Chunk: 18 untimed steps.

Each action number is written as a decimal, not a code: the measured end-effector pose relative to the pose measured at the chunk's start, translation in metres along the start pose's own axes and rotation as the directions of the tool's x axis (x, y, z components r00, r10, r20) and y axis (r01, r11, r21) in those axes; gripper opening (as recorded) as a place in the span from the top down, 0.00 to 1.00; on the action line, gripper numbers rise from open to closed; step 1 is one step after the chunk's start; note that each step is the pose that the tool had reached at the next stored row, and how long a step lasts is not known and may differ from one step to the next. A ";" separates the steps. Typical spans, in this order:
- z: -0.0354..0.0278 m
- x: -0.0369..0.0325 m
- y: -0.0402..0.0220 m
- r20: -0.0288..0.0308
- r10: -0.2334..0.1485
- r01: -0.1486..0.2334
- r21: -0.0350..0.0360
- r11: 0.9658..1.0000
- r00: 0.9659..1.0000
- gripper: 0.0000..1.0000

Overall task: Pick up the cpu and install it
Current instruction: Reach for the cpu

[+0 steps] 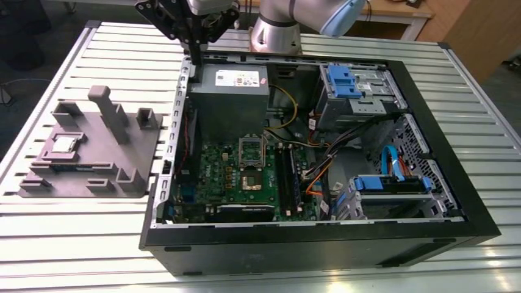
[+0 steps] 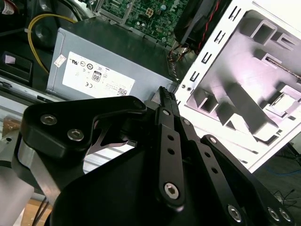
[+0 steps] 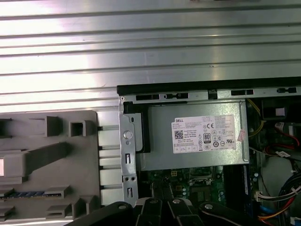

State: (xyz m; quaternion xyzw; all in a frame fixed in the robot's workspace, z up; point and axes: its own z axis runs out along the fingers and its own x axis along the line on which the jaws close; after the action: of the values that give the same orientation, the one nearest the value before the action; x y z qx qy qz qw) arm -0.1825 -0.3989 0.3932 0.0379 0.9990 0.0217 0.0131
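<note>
Seen at the exterior view's upper left: gripper (image 1: 195, 56), jaws clenched on nothing, over the open computer case (image 1: 326, 247) near the power supply (image 1: 230, 97); at that view's left middle, well apart, the cpu (image 1: 63, 144) seated in the grey fixture (image 1: 140, 145).

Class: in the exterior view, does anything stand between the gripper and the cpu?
Nothing covers the cpu, which lies open on the grey fixture. The fixture's tall post rises on the side toward the gripper.
</note>
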 end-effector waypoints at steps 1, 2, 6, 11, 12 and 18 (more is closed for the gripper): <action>0.0000 0.0001 0.0000 0.000 0.000 0.000 0.000 1.000 1.000 0.90; 0.0000 0.0003 0.0000 0.000 0.000 0.000 0.000 1.000 1.000 0.90; 0.0000 0.0011 -0.0001 0.000 0.000 0.000 0.000 1.000 1.000 0.90; 0.0000 0.0021 -0.0002 0.000 0.000 0.000 0.000 1.000 1.000 0.90; -0.0001 0.0022 -0.0002 0.000 0.000 0.000 0.000 1.000 1.000 0.90; -0.0001 0.0046 -0.0003 0.000 0.000 0.000 0.000 1.000 1.000 0.90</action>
State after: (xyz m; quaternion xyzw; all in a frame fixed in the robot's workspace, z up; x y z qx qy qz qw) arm -0.1872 -0.3989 0.3932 0.0379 0.9990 0.0217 0.0131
